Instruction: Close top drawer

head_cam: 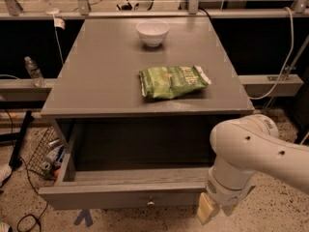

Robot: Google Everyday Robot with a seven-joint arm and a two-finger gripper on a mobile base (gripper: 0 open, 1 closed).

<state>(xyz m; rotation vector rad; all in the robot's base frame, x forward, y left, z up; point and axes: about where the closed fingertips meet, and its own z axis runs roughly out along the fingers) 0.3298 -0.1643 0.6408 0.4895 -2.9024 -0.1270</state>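
Gripper (211,211) hangs just beside the right front of the open top drawer (106,198).

The gripper (208,212) hangs low at the front right, level with the top drawer's front. Behind and above it spreads the grey cabinet top (106,76), and beyond that a metal rail (145,14) runs across. Far to its left stands a wire basket (41,153), with a water bottle (35,72) on a ledge (19,88) above; blue tape (83,218) lies nearer.
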